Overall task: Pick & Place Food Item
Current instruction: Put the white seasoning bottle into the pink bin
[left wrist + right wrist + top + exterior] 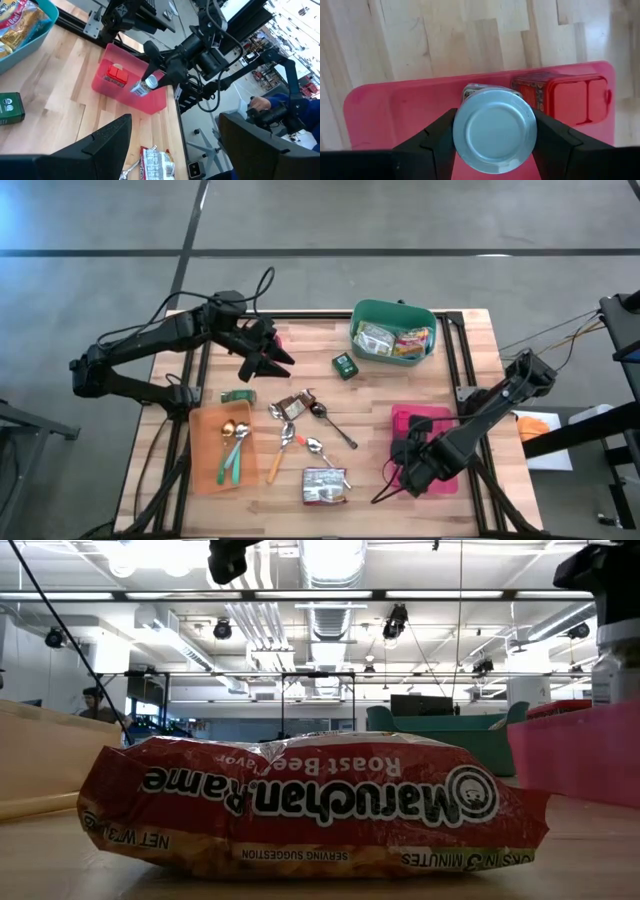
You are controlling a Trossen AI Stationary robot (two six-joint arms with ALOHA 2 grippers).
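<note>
I've got a small silver-capped bottle (pixel 494 129) clamped between the fingers of the right gripper (pixel 494 137), its cap facing the wrist camera. It hangs over the pink bin (pixel 380 107) at the right side of the table, and a red box (pixel 567 100) already lies inside that bin just beside it. From the left wrist view the bottle (pixel 141 87) sits tilted, above the bin's inside. I judge the pick finished and the carry nearly done; what's left is lowering and letting go. The left gripper (pixel 268 363) waits over the left-centre of the table with its fingers spread wide and nothing in them. The ramen packet (pixel 310 802), the spoons (pixel 300 438) and the green bin (pixel 392 330) of packets lie untouched
</note>
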